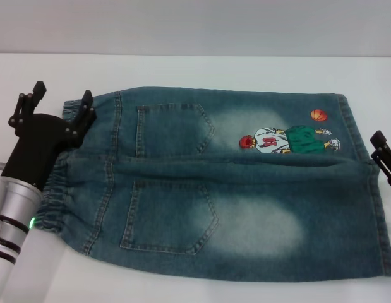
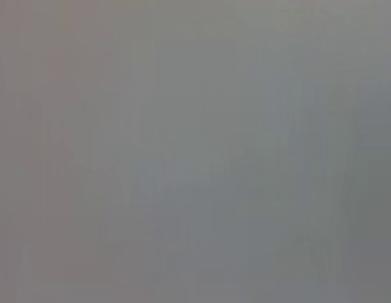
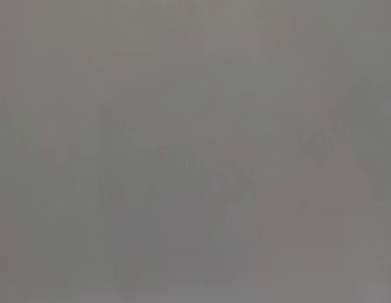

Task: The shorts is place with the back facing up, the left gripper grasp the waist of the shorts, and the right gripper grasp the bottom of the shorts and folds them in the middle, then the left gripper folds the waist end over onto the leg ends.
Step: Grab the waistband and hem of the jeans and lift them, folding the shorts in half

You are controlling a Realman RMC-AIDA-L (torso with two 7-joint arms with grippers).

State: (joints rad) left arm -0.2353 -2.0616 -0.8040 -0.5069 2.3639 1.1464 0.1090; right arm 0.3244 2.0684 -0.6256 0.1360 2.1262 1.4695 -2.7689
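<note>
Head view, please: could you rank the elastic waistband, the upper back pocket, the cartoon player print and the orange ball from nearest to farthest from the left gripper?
From the left gripper, open at the shorts' waist end:
1. Elastic waistband, right by it.
2. Upper back pocket, toward the middle.
3. Cartoon player print, near the leg ends.
4. Orange ball, farthest, by the far hem.

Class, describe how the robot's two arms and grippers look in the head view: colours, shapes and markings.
The left gripper is a black pronged claw on a black wrist, with a silver-white cylindrical arm, black rings and a small green light. Only black prongs of the right gripper show at the frame's edge.
</note>
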